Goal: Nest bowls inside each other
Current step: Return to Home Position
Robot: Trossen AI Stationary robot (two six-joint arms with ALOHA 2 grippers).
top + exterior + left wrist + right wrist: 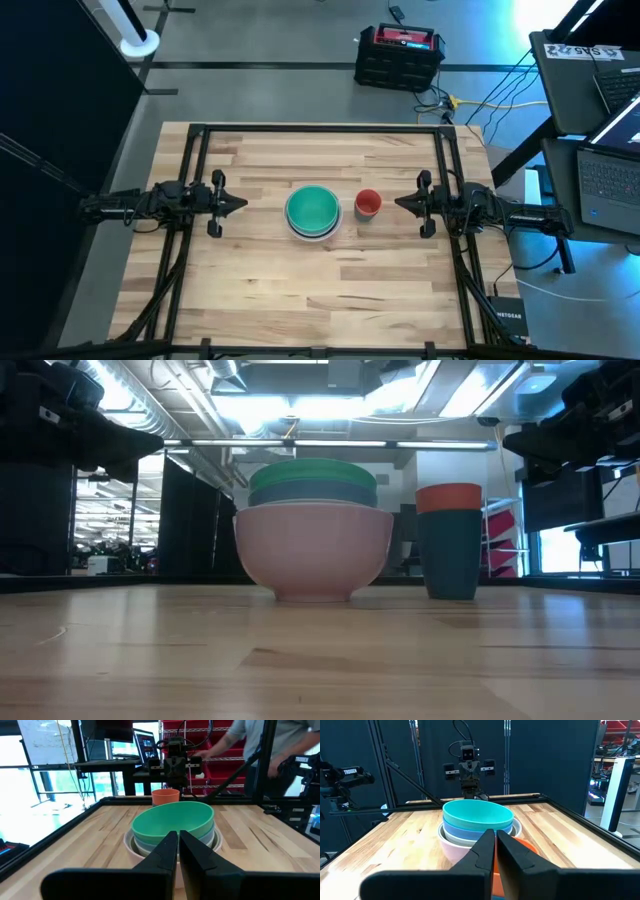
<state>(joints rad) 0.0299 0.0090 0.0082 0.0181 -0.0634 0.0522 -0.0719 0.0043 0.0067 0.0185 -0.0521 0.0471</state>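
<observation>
A stack of nested bowls (313, 212) stands on its base at the table's middle. A green bowl (312, 472) is on top, inside a light blue one (312, 493), and the outermost is a large pink bowl (313, 550). Just to its right a red cup (449, 497) sits inside a dark blue one (449, 555). My left gripper (243, 204) is shut and level, left of the stack and pointing at it. My right gripper (398, 202) is shut and level, right of the red cup (368, 203). Neither touches anything.
Black frame rails (196, 180) run over the table beside each arm and along its far edge. A black case (398, 55) sits on the floor beyond the far edge. Laptops (610, 180) stand off the table's right side. A person (260, 745) shows beyond the table behind the right arm.
</observation>
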